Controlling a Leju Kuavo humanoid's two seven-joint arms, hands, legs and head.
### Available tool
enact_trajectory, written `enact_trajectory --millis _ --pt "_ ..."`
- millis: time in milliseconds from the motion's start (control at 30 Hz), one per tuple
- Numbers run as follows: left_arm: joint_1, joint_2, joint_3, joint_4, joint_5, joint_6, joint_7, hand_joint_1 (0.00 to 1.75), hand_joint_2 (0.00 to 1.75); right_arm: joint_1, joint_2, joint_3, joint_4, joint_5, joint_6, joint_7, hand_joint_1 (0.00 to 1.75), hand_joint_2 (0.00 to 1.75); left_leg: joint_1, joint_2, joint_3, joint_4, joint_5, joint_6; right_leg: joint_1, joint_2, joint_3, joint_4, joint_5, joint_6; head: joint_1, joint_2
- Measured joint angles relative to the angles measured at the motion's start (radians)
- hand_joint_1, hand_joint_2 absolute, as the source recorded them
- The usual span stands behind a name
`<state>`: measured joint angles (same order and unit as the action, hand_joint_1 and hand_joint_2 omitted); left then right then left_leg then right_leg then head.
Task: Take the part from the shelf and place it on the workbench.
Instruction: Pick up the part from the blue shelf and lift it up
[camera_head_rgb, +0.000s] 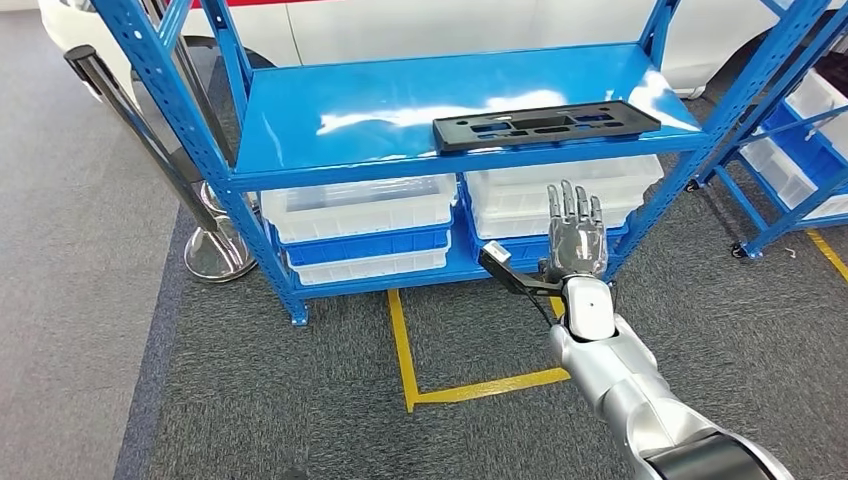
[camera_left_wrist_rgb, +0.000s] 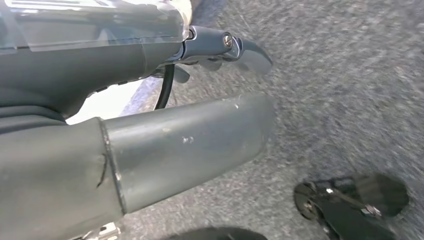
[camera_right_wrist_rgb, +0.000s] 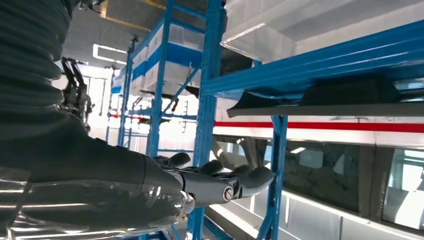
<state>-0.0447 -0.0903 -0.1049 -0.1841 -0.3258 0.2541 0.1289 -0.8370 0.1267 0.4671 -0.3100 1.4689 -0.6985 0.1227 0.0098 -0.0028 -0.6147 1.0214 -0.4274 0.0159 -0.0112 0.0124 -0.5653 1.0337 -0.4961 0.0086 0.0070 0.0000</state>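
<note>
Part (camera_head_rgb: 545, 125): flat black plastic panel with cutouts, lying on the top deck of the blue shelf (camera_head_rgb: 350, 110), right side, front edge just over the shelf lip. Untouched.

Right hand (camera_head_rgb: 577, 238): raised in front of the shelf, above the deck level and in front of the part, well apart from it. Palm faces away from the head camera, fingers (camera_head_rgb: 570, 205) straight, spread, pointing up at the shelf edge. Holding nothing. Right wrist view agrees: fingers (camera_right_wrist_rgb: 250, 177) stretched out flat beside the blue upright (camera_right_wrist_rgb: 207, 100), the part (camera_right_wrist_rgb: 320, 97) seen edge-on on the deck below them, no contact.

Left hand (camera_left_wrist_rgb: 150, 145): left wrist view has it over grey carpet (camera_left_wrist_rgb: 345, 90). Thick grey thumb sticks out straight, a darker finger (camera_left_wrist_rgb: 240, 50) beyond it also extended, nothing in the grasp. Other fingers hidden, so reads as wide, not fully confirmed.

Under the deck: clear bins (camera_head_rgb: 360, 205) stacked with blue trays on the lower level. Yellow floor tape (camera_head_rgb: 405, 350) on the carpet in front of the shelf. Chrome stanchion base (camera_head_rgb: 215, 250) at the shelf's left leg. Second blue rack (camera_head_rgb: 800, 130) to the right.
</note>
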Motion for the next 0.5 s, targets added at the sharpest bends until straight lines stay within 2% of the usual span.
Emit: enact_trajectory --millis 67,133,167,200,233,300,433,500 --pt "0.001 0.000 0.001 0.000 -0.001 0.000 0.001 0.00 0.00 -0.002 -0.010 -0.016 -0.002 -0.002 0.000 0.002 0.00 1.75 0.002 0.000 0.014 -0.010 -0.003 0.014 -0.002 -0.003 -0.026 0.059 -0.030 0.010 0.001 0.000" --pt "0.000 0.000 0.001 0.000 -0.003 0.000 0.002 0.00 0.00 0.000 -0.021 -0.030 -0.002 -0.003 0.000 0.003 0.00 1.75 0.001 0.000 0.022 -0.011 -0.011 0.023 -0.003 -0.005 -0.100 0.187 -0.075 0.016 0.002 0.000" --pt "0.000 0.000 0.001 0.000 -0.004 0.000 0.002 0.00 0.00 0.004 -0.026 -0.036 -0.002 -0.003 0.000 0.003 0.00 1.75 0.001 0.000 0.025 -0.010 -0.015 0.025 -0.003 -0.006 -0.140 0.245 -0.086 0.018 0.002 0.000" --pt "0.000 0.000 0.001 0.000 -0.005 0.000 0.002 0.00 0.00 0.010 -0.030 -0.042 -0.002 -0.003 0.000 0.003 0.00 1.75 0.001 -0.001 0.030 -0.009 -0.021 0.026 -0.004 -0.006 -0.168 0.275 -0.080 0.018 0.002 0.000" --pt "0.002 0.000 0.001 0.000 -0.006 0.000 0.002 0.00 0.00 0.013 -0.033 -0.047 -0.002 -0.003 0.000 0.003 0.00 1.75 0.001 -0.002 0.034 -0.008 -0.025 0.026 -0.004 -0.006 -0.182 0.284 -0.067 0.018 0.002 0.000" --pt "0.003 0.000 0.002 0.000 -0.007 0.000 0.002 0.00 0.00 0.016 -0.035 -0.051 -0.002 -0.004 0.000 0.003 0.00 1.75 0.001 -0.002 0.040 -0.007 -0.029 0.025 -0.004 -0.006 -0.185 0.270 -0.043 0.017 0.002 0.000" --pt "0.003 0.000 0.002 0.000 -0.007 0.000 0.002 0.00 0.00 0.016 -0.035 -0.051 -0.002 -0.004 0.000 0.003 0.00 1.75 0.001 -0.003 0.040 -0.007 -0.030 0.025 -0.004 -0.006 -0.184 0.266 -0.039 0.017 0.002 0.000" --pt "0.002 0.000 0.002 0.000 -0.008 -0.001 0.002 0.00 0.00 0.015 -0.039 -0.057 -0.003 -0.004 0.000 0.003 0.00 1.75 -0.001 -0.003 0.053 -0.005 -0.042 0.019 0.000 -0.007 -0.141 0.155 0.027 0.010 0.002 0.000"
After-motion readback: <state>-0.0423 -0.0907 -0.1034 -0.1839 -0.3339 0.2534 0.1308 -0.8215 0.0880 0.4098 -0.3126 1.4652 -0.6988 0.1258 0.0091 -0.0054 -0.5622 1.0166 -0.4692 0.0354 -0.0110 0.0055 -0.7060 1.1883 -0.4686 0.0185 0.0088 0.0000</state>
